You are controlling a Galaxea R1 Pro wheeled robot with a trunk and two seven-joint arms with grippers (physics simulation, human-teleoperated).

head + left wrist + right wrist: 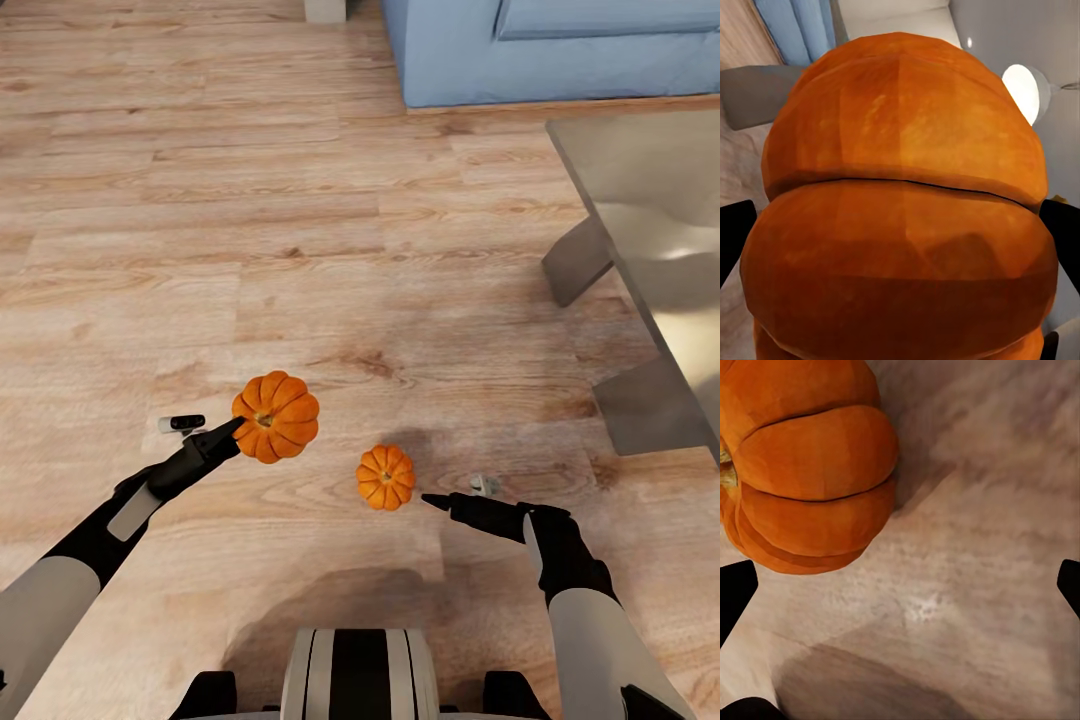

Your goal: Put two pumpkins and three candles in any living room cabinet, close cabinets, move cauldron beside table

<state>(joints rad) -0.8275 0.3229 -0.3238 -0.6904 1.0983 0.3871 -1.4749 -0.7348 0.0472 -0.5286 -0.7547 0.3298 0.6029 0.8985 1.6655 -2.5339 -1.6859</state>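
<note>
Head view, floor: a wooden floor (300, 250) spreads under everything, with the blue sofa (560, 50) at the far edge.
Surface: the glossy glass-topped table (650, 210) stands to the robot's right on grey legs, well apart from both pumpkins.
Held pumpkin: the larger-looking pumpkin (275, 416) sits at the tip of the left claw (228, 432), apparently lifted off the floor.
Left claw: closed around that pumpkin; in the left wrist view the orange ribs (900, 202) press between the two dark fingers (733, 240).
Floor pumpkin: the second pumpkin (385, 476) rests on the floor, just beside the right claw (435, 499).
Right claw: spread wide and holding nothing; the right wrist view shows its fingers (735, 592) far apart over bare boards, the pumpkin (810, 472) off to one side, not between them.
Small items: a small greyish object (485, 485) by the right claw is part of the robot's own wrist, its camera mount.
Progress: early, by my judgement. One pumpkin is in hand, nothing is stowed yet, and the candles, drawers and cauldron remain.
View difference: wrist views confirm grip and gap; the head view gives the layout.
</note>
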